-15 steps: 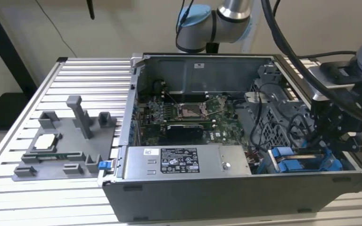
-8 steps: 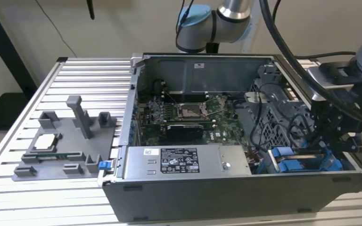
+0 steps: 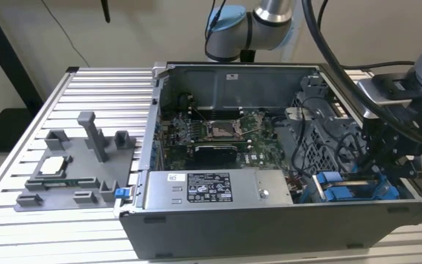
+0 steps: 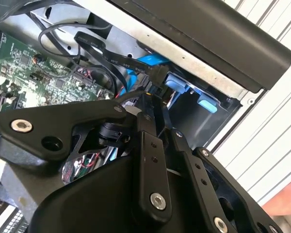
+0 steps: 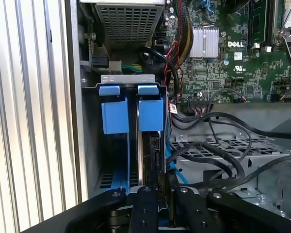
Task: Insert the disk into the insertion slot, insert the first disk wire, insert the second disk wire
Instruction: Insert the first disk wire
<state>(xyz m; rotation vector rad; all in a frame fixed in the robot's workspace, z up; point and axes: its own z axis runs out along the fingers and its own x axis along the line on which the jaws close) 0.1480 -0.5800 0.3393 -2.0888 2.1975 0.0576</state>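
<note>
one open computer case lies on a slatted table, and the work is in its near corner at the exterior view's right. the slot sits there, a grey metal bay with two blue tabs. the disk looks already seated in it, standing on edge, with its dark end showing just behind one tab.

the gripper reaches down into that corner. its jaws are drawn narrow and, as far as i can judge, pinch a black plug at the end of a flat black wire. the plug is right at the blue parts of the slot.

so the step in hand looks like seating a disk wire. to do it well, the plug should stay square to the disk's socket and be pushed straight along the bay, not at a slant, or it may ride up on the socket edge. the grip needs to be firm enough that the plug does not twist. the loose cables beside the bay could snag, so they want a wide berth.
</note>
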